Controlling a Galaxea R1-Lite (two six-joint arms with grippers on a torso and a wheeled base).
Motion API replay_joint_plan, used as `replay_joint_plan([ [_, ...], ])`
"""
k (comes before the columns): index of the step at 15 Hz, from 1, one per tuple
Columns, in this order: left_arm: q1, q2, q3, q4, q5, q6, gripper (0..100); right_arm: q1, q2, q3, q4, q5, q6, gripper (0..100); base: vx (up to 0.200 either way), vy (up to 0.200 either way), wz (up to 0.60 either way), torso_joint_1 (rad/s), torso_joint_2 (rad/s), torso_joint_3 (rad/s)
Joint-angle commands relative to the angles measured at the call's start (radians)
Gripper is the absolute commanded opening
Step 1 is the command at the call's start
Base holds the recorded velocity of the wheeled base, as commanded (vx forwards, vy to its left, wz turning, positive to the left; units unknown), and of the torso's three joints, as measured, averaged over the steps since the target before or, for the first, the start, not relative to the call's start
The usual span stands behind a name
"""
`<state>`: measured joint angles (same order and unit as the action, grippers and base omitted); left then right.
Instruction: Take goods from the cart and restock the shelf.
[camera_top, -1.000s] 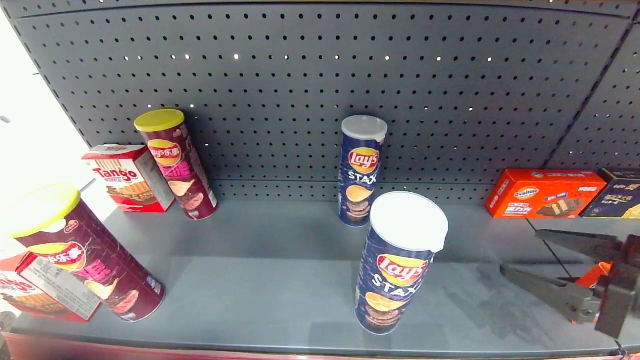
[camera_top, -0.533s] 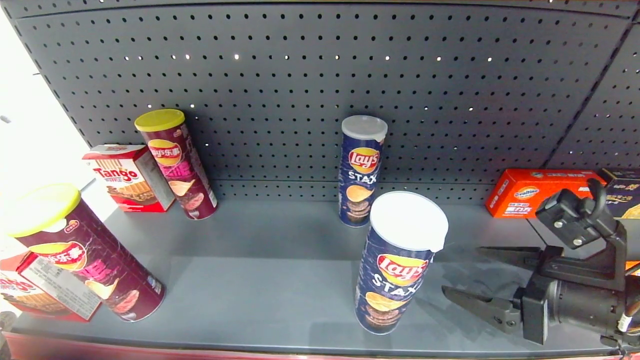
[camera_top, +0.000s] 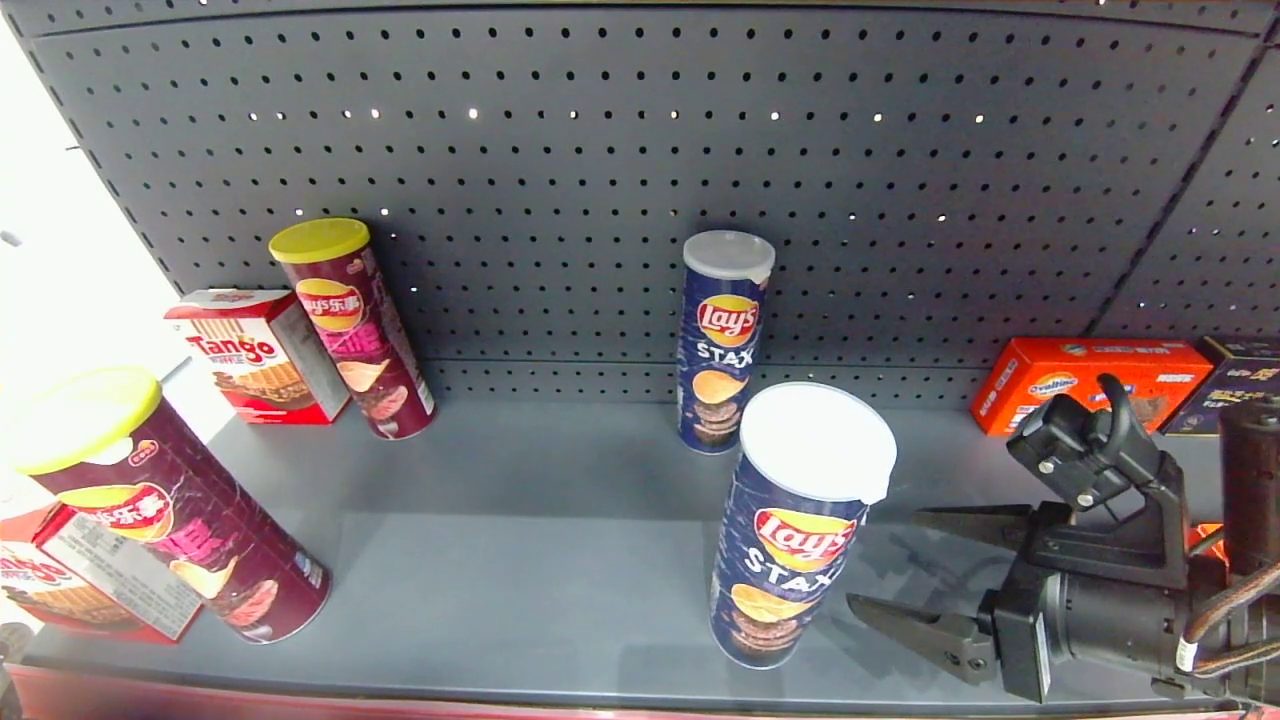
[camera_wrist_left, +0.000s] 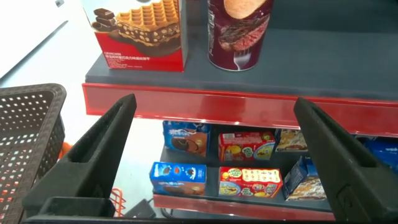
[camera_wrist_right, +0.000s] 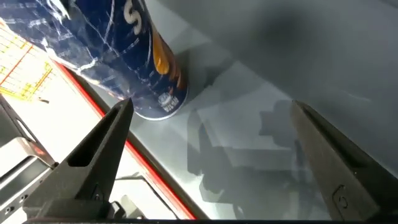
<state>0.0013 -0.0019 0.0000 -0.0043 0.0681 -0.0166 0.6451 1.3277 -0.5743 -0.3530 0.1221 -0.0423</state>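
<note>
Sliding in from the right side, the right gripper is now much closer to the front blue can than it was one second ago, when only its fingers showed at the edge of the head view. Its fingers are spread wide and carry nothing. The lower fingertip is just beside the base of the can, and I see no contact yet. In the right wrist view the can stands to one side of the right gripper, not between its fingers.

The can itself has not moved. It stands upright near the front edge of the shelf, in front of the rear blue can and apart from it.

I think the can is already delivered, and the empty gripper comes back perhaps to grip it or to push it deeper, in line with the rear one. A careless side contact could tip such a tall can over the edge.

The left gripper hangs in front of the red front edge of the shelf, fingers apart and empty, with the cart basket near it.
</note>
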Motion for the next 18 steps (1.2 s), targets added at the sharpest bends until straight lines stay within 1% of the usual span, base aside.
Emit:
replay_joint_plan([
  [1,0.0,0.002,0.0,0.0,-0.001,0.0,100,0.011,0.018,-0.006,0.0,-0.001,-0.001,100,0.0,0.0,0.0,0.0,0.0,0.0],
  [8,0.0,0.002,0.0,0.0,0.001,-0.002,100,0.027,0.087,-0.064,0.0,-0.001,-0.021,100,0.0,0.0,0.0,0.0,0.0,0.0],
  [18,0.0,0.002,0.0,0.0,0.001,-0.002,100,0.024,0.104,-0.067,-0.017,-0.001,-0.021,100,0.0,0.0,0.0,0.0,0.0,0.0],
])
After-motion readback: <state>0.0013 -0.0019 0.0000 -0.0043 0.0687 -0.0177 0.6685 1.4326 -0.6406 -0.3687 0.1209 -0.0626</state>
